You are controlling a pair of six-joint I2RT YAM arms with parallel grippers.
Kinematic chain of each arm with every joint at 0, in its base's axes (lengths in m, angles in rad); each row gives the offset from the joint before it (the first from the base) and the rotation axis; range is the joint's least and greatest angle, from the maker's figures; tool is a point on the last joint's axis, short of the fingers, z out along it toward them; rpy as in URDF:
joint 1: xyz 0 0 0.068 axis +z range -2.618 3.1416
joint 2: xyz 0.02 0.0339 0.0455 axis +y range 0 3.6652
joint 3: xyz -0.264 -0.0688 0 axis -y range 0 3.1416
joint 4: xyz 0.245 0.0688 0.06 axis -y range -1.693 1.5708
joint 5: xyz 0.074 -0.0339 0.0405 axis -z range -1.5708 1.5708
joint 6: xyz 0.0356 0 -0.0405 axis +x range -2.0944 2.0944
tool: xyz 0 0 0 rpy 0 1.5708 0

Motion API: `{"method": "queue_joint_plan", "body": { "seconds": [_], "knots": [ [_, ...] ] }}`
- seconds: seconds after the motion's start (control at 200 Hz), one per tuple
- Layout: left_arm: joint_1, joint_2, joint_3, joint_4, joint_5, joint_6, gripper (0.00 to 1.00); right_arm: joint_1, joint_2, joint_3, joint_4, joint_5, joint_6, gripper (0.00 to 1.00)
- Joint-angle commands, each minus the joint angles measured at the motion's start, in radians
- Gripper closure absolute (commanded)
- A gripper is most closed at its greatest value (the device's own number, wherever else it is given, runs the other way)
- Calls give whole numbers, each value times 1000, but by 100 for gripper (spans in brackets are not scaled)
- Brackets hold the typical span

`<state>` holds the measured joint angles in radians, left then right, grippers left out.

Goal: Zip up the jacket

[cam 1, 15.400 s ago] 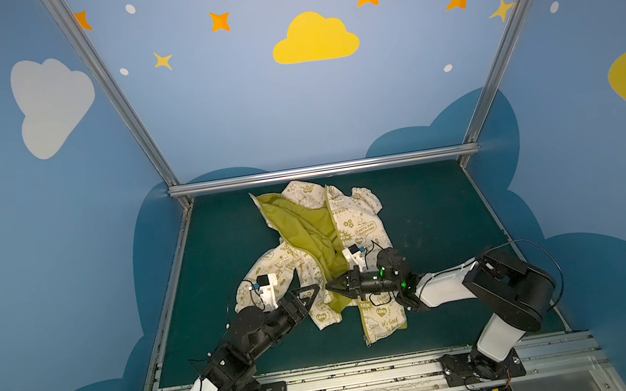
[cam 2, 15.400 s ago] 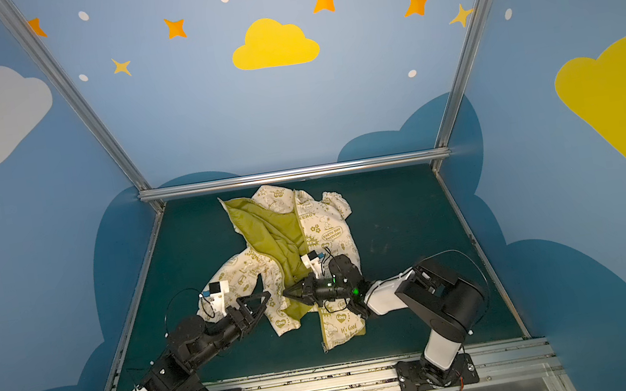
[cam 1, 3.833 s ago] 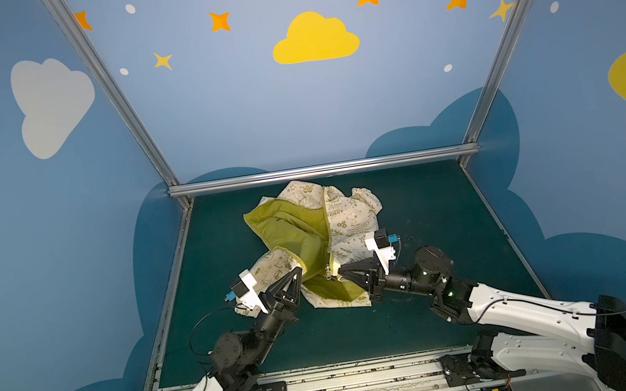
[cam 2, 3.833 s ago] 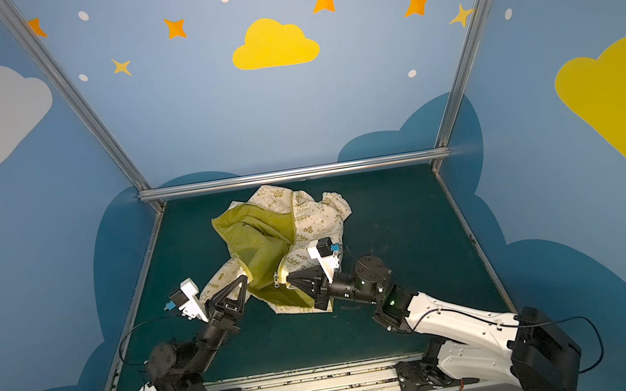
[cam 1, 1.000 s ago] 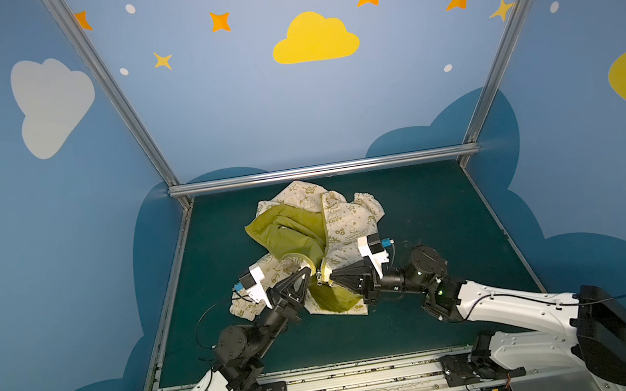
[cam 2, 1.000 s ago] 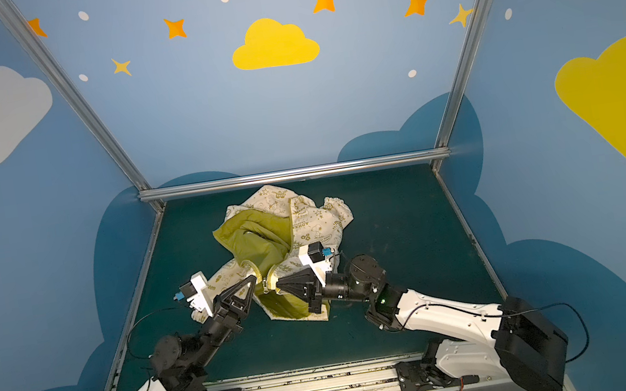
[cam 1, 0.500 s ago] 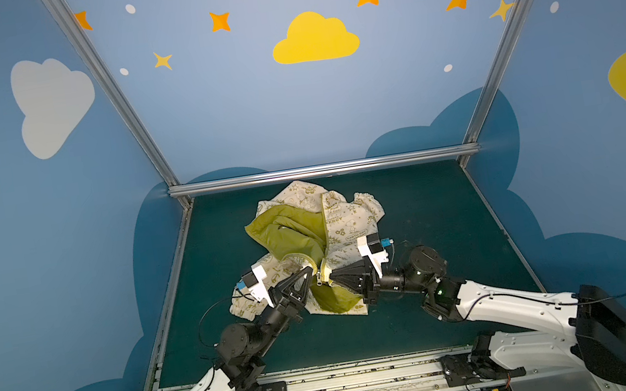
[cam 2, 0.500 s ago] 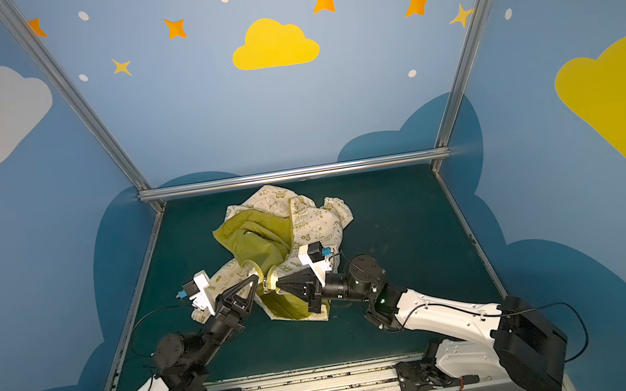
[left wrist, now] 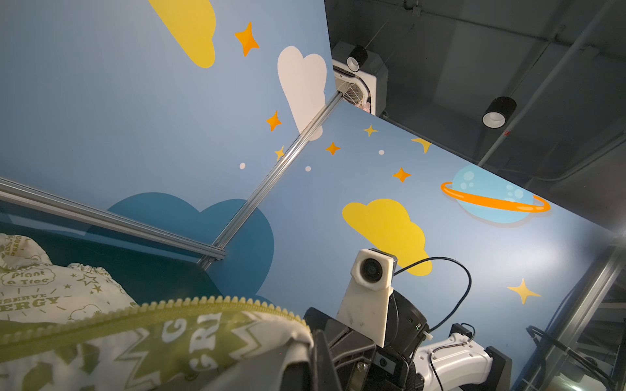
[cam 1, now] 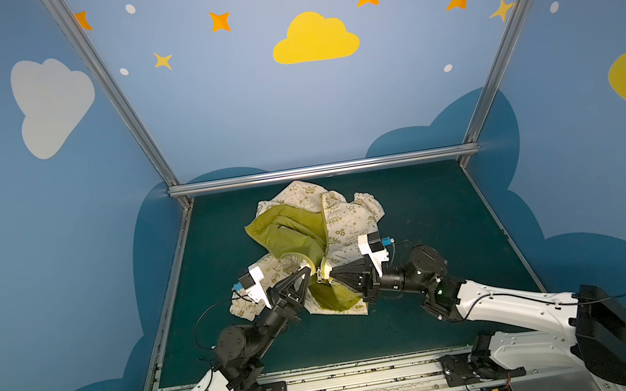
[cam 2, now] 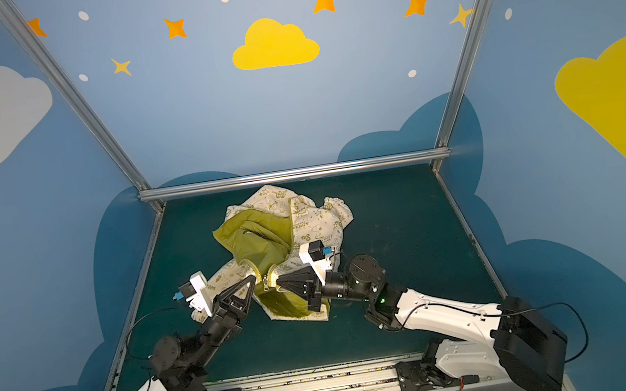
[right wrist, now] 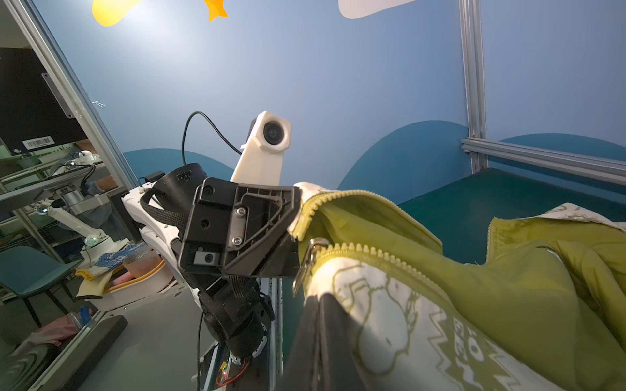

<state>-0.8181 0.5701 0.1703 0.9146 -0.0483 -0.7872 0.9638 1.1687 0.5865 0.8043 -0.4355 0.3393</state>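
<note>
The cream jacket [cam 1: 343,223] with olive print lies crumpled mid-table, its olive lining [cam 1: 291,229] turned up; it shows in both top views [cam 2: 309,222]. My left gripper [cam 1: 308,273] is shut on one lower front edge, and my right gripper [cam 1: 331,275] is shut on the other. Their tips nearly touch, lifted well above the mat. In the right wrist view, my right gripper [right wrist: 320,315] pinches printed cloth just below the zipper slider and metal pull [right wrist: 306,260]. The left gripper [right wrist: 294,210] holds the other toothed edge close by. The left wrist view shows zipper teeth [left wrist: 216,301] running above my left gripper [left wrist: 311,362].
The dark green mat [cam 1: 437,304] is boxed in by blue painted walls and an aluminium rail [cam 1: 320,170] at the back. The arms' base rail [cam 1: 351,380] runs along the front edge. One sleeve [cam 1: 243,305] lies under my left arm.
Over the last second my left gripper has stayed almost still. Both still hold the jacket's edges, and the cloth has hardly shifted.
</note>
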Motion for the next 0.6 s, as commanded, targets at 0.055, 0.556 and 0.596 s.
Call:
{"method": "queue_joint_plan", "body": {
  "seconds": [0.055, 0.556, 0.596],
  "knots": [
    [4, 2, 18, 33, -1, 3, 97, -2, -3, 29, 49, -33, 1, 100],
    [10, 4, 23, 46, -1, -7, 97, 1, 6, 45, 44, -57, 6, 100],
    [12, 1, 23, 45, -3, -10, 97, 2, 4, 41, 43, -56, 7, 100]
  ]
}}
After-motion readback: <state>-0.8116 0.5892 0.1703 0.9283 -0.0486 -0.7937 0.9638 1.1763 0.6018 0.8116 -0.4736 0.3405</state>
